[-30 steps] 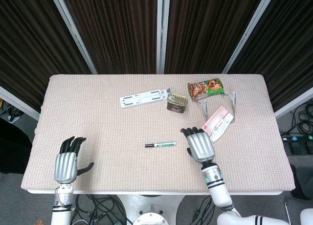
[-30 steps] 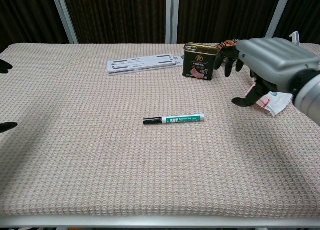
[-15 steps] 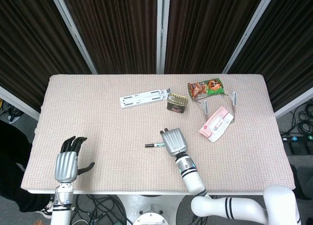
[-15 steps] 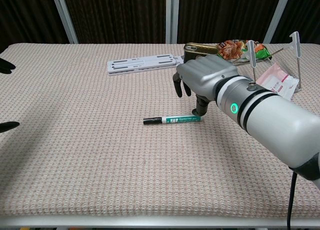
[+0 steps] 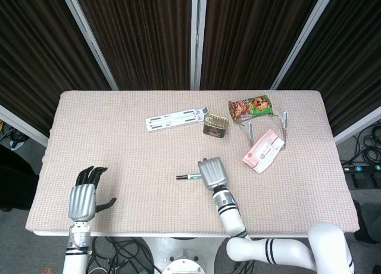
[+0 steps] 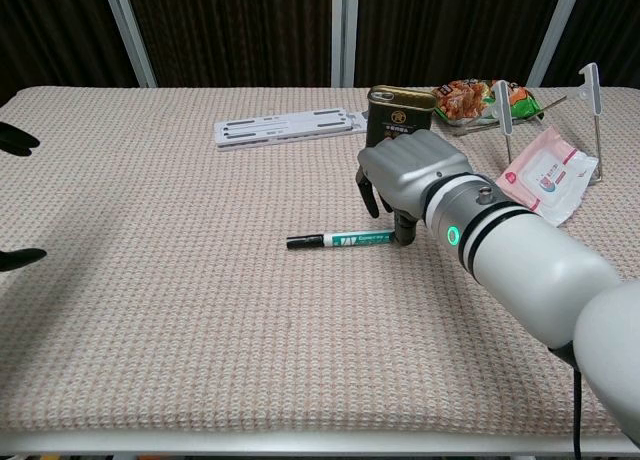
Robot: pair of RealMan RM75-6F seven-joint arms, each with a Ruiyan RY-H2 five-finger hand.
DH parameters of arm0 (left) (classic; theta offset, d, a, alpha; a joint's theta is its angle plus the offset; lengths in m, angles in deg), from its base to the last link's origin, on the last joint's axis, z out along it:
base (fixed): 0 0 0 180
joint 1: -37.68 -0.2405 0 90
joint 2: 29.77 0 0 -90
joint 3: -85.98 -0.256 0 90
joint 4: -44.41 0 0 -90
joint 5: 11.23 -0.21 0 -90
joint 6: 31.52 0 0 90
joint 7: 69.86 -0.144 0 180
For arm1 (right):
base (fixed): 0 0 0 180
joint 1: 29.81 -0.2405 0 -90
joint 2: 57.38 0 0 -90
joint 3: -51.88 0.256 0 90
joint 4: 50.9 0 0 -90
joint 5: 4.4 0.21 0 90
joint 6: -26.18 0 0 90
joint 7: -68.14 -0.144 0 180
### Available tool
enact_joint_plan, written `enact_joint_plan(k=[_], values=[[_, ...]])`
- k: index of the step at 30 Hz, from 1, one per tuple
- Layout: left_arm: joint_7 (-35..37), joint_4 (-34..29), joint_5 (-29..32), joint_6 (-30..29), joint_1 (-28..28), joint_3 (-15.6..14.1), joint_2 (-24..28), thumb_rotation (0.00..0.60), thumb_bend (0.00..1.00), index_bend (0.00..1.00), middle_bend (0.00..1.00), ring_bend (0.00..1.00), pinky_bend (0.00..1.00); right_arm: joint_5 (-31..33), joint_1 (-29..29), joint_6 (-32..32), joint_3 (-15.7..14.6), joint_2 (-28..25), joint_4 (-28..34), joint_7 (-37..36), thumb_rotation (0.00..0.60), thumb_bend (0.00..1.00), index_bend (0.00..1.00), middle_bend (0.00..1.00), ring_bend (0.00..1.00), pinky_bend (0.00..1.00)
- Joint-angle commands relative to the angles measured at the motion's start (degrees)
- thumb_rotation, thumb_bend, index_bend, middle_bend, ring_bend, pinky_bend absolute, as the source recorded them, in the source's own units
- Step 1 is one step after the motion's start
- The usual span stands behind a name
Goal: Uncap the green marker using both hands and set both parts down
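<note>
The green marker (image 6: 345,240) lies flat on the table, its black cap pointing left; only that cap end shows (image 5: 187,177) in the head view. My right hand (image 6: 410,175) hovers palm down over the marker's right end. Its fingers (image 6: 370,195) hang behind the barrel and its thumb comes down right at the barrel's end. The marker still rests on the cloth. My left hand (image 5: 83,196) sits near the table's front left corner, fingers spread, holding nothing; in the chest view only its fingertips (image 6: 18,140) show.
At the back stand a white slotted strip (image 5: 175,119), a tin can (image 5: 215,125) and a snack bag (image 5: 250,106). A pink wipes pack (image 5: 264,150) leans by a wire rack (image 5: 284,122) to the right.
My right hand swept left from beside the wipes pack to over the marker's right end, then settled slightly lower. The marker and my left hand stayed put.
</note>
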Motion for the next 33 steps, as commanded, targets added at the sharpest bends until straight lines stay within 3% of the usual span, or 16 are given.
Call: enact_joint_plan(k=[1,20,33], values=[[-0.08,-0.02,0.07,0.04,-0.01,-0.15,0.04,0.600,0.00,0.20,0.20,0.11,0.13,-0.05,-0.38,0.21,-0.35,0.92,-1.55,-1.35,0.600,0.15,0.53,0.47,0.62,0.79],[0.04,0.50,1.15,0.67,0.17,-0.46,-0.20,0.600,0.00,0.20,0.20,0.11,0.13,3.13,-2.24,0.58,-0.26,3.31,-5.91,-3.24,0.600,0.14,0.47,0.45,0.62,0.76],[0.39,0.92,1.44,0.82,0.20,-0.66,-0.27,0.600,0.00,0.20,0.20,0.11,0.13,4.60,-3.14,0.62,-0.29,4.11,-7.18,-3.23,0.600,0.15,0.49,0.50,0.62,0.76]])
